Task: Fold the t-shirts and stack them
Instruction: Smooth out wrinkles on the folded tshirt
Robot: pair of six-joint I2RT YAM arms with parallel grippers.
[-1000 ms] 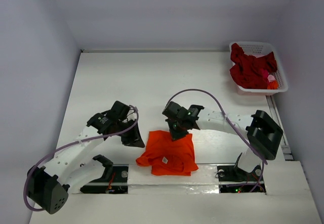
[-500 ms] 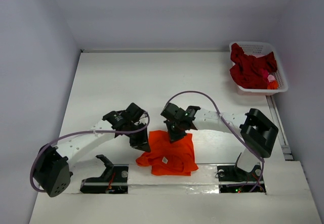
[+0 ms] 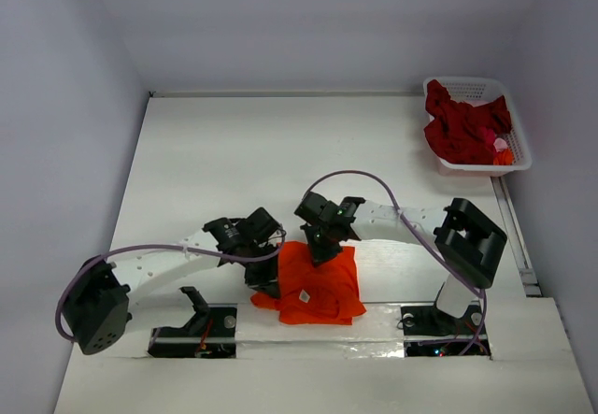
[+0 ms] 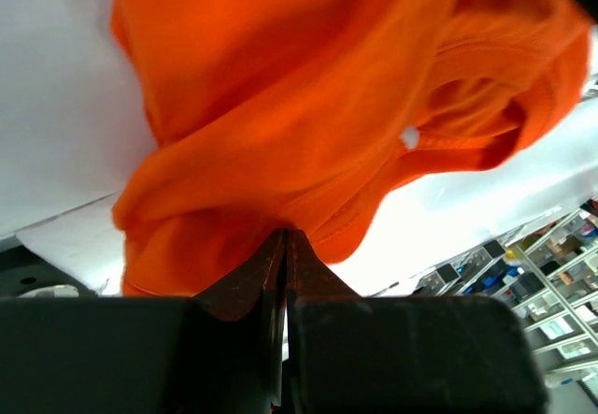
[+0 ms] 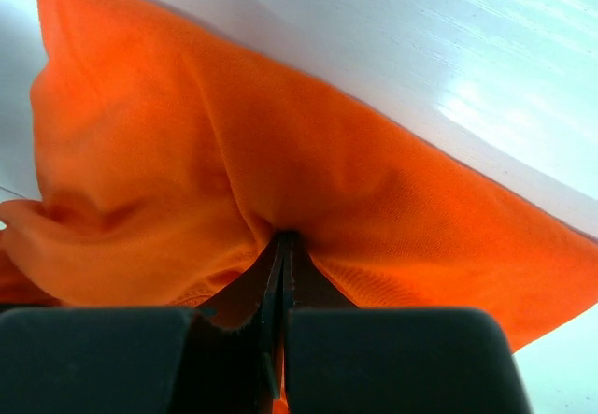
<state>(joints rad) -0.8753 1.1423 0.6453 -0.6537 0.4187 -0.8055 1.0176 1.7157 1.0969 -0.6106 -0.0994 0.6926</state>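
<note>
Only 1 sm. white label [image 3: 304, 295], unreadable, on orange tee [image 3: 327, 274].

You had the orange t-shirt [image 3: 322, 288] bunched, label up, near the worktop's [image 3: 280, 152] front edge; the crimson t-shirt [image 3: 458, 126] filled the basket [image 3: 472, 81].

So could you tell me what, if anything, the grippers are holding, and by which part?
The right gripper seems to pinch the bright orange cloth t-shirt at its far edge. The left gripper is only above its left edge, shut.
</note>
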